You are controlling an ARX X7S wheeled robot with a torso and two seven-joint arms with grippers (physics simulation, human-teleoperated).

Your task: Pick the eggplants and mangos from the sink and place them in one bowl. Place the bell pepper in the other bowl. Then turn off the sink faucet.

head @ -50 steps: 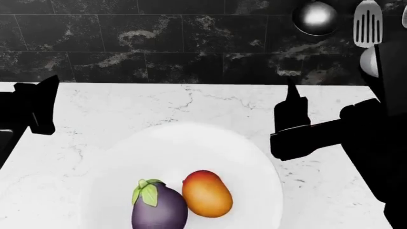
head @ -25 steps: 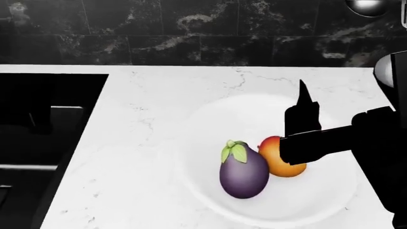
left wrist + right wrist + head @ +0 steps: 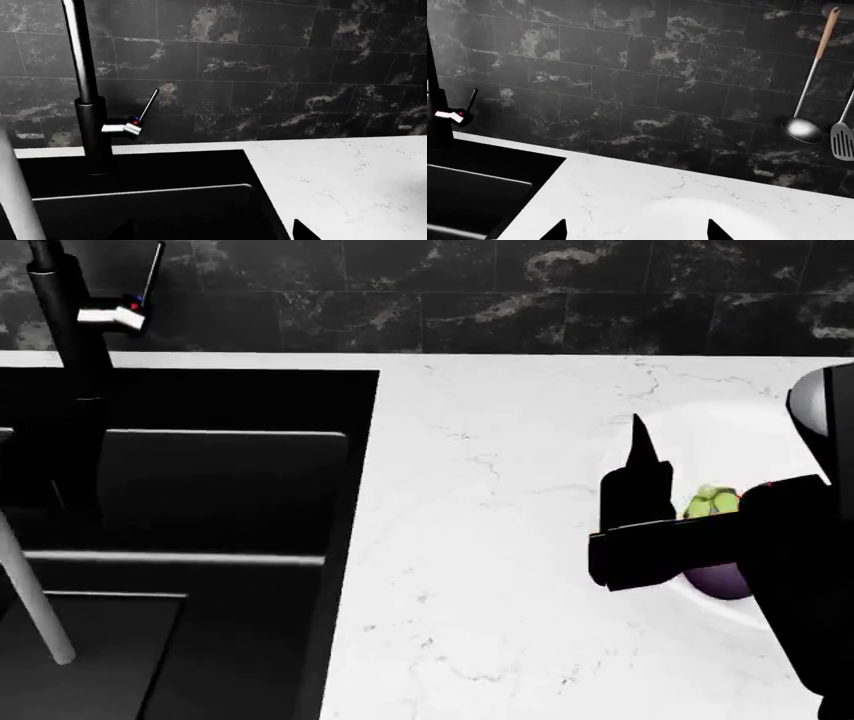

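The black sink (image 3: 200, 500) fills the left of the head view. The sink faucet (image 3: 67, 330) stands at its back, its silver lever (image 3: 114, 315) raised, and a white water stream (image 3: 30, 590) falls into the basin. At the right, a white bowl (image 3: 727, 455) holds an eggplant (image 3: 718, 580), mostly hidden behind my right arm. My right gripper (image 3: 638, 440) hangs open and empty over the bowl's near side (image 3: 694, 222). My left gripper (image 3: 213, 236) is open over the sink's edge, facing the faucet (image 3: 90, 100). The mangos and bell pepper are out of view.
White marble counter (image 3: 494, 540) runs between sink and bowl. The back wall is black marble tile (image 3: 647, 75). A ladle (image 3: 800, 127) and a slotted spatula (image 3: 844, 140) hang on it above the bowl side.
The head view has swung left: the bowl slid to the right edge, and the sink and faucet came into view. The mango is now hidden behind my right arm.
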